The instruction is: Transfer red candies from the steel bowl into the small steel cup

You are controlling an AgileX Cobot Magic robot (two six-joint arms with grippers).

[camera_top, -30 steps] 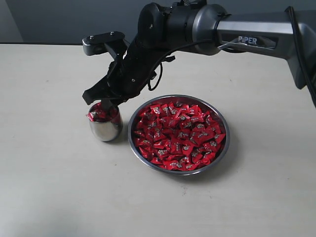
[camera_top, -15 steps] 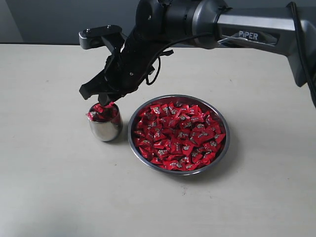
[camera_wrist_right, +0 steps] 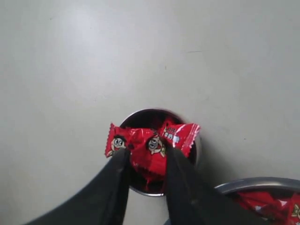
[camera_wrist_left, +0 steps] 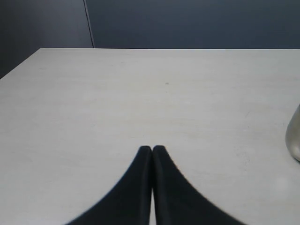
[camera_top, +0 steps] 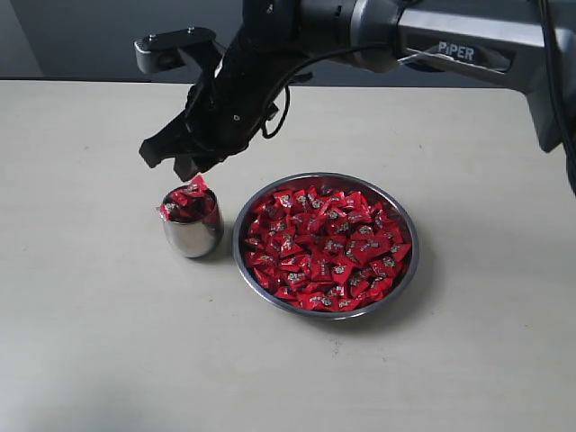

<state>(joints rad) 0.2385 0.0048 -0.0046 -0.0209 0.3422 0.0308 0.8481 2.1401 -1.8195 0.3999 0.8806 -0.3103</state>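
From here I see the small steel cup (camera_top: 192, 232) just left of the steel bowl (camera_top: 328, 315), both on the table (camera_top: 99, 351). The red candies (camera_top: 326, 247) fill the bowl, and more are heaped in the cup, over its rim. Right gripper (camera_top: 180, 167) hangs above the cup.

Heaped red candies (camera_top: 185, 204) block small steel cup (camera_top: 192, 239), right claw (camera_top: 187, 167) just above, steel bowl (camera_top: 327, 314) beside, open table (camera_top: 81, 315) leftward

Steel bowl (camera_wrist_right: 255, 183) largely off-frame

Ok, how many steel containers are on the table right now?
2. The small steel cup stands left of the steel bowl in the exterior view, close but apart. Both hold red candies; no other container shows.
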